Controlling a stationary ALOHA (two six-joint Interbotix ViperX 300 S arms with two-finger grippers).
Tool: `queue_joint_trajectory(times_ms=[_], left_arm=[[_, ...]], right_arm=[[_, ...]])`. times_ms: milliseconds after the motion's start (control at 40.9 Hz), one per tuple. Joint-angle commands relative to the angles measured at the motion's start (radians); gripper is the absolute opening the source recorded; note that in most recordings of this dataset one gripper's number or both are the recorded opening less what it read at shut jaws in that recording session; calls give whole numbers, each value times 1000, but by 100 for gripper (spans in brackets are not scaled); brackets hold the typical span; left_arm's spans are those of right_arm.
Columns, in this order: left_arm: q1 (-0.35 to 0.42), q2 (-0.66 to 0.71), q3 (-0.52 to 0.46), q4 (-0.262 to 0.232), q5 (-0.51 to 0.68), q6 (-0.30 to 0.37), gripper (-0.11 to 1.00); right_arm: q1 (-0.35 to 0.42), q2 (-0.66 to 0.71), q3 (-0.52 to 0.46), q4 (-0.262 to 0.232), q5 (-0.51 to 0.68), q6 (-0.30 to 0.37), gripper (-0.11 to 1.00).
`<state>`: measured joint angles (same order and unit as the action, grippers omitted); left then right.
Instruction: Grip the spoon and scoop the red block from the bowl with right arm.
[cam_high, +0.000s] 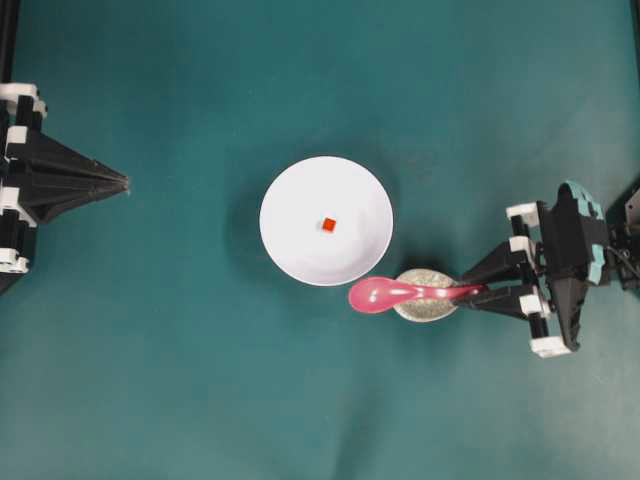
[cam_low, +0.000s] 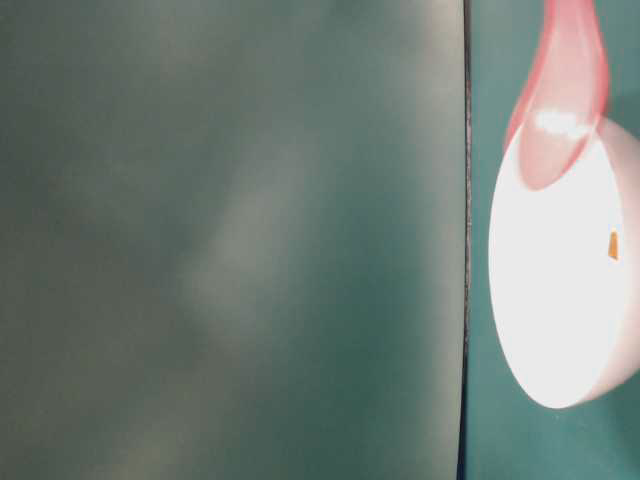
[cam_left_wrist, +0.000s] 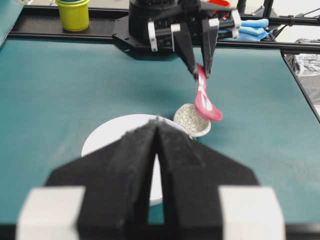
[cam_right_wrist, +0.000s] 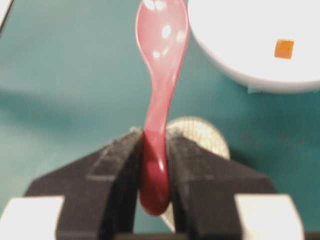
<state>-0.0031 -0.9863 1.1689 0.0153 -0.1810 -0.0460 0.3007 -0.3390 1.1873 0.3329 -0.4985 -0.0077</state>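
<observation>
The right gripper (cam_right_wrist: 155, 165) clamped the glossy pink spoon (cam_high: 385, 294) by its handle, apparently lifted; the tiny red block (cam_high: 328, 225) sat mid-bowl (cam_high: 290, 190). Left jaws shut. The slick handle might twist while scooping.

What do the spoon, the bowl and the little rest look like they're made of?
Spoon: glossy pink plastic or glazed ceramic, sharp highlights. Bowl: smooth plain white, likely ceramic or melamine. Rest: grey-white crackle-patterned glaze, probably ceramic.
</observation>
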Motion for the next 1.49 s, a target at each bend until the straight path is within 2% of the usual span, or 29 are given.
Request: queue_joint_trajectory(times_ms=[0, 122, 318, 465, 636, 856, 1076, 1467], left_arm=[[-2, 8, -26, 2, -6, -2, 0], [-2, 9, -28, 2, -6, -2, 0], [-2, 9, -28, 2, -6, -2, 0], [-2, 11, -26, 2, -6, -2, 0], [-2, 12, -26, 2, -5, 0, 0], [-2, 12, -26, 2, -2, 2, 0], [-8, 15, -26, 2, -2, 0, 0], [-12, 15, -25, 3, -2, 5, 0]], right_arm=[[-46, -86, -71, 2, 138, -32, 23], [-123, -175, -152, 2, 348, -52, 23], [-253, -229, -308, 2, 681, -21, 22], [-345, -193, -442, 2, 914, 72, 22], [-411, -86, -545, -3, 1094, 169, 22], [-414, 104, -684, -5, 1249, 201, 22], [-417, 241, -782, -5, 1319, 216, 22], [-446, 299, -804, -12, 1336, 250, 20]])
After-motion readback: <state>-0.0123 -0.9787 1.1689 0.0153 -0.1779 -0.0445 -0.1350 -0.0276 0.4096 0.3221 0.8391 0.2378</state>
